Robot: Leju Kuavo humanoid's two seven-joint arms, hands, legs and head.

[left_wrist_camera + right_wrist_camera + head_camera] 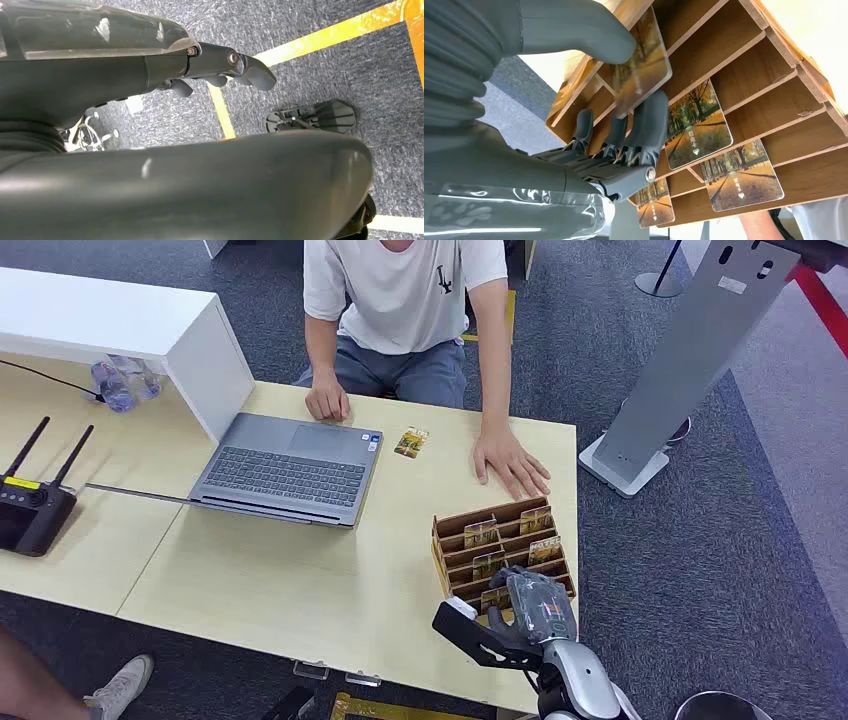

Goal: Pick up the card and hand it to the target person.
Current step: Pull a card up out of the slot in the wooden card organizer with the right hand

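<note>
Right wrist view gives you the card [641,62] best: a thin, glossy, stiff rectangle printed with an autumn avenue, pinched between the right hand's [624,100] thick thumb on one face and its dark fingers [649,120] on the other, tilted at the near row of the wooden card rack [744,55]. Whether its lower edge is free of the slot you cannot tell. Judge it as very light, rigid and slippery; it should slide rather than bend, so keep the pinch well in from the edge, flat on both faces, and draw it straight along the slot to avoid catching the divider. Other cards [696,122] stand in the neighbouring slots just beside it, close enough to be knocked. From the head view, the rack [500,550] sits at the bench's [300,590] right corner with the right hand [535,605] over its near side. Beyond it, a seated person rests a hand [510,462] flat on the bench, near a laptop [290,470] and a loose card [411,442]. Your left hand [220,65] hangs above carpet, fingers curled, holding nothing.
</note>
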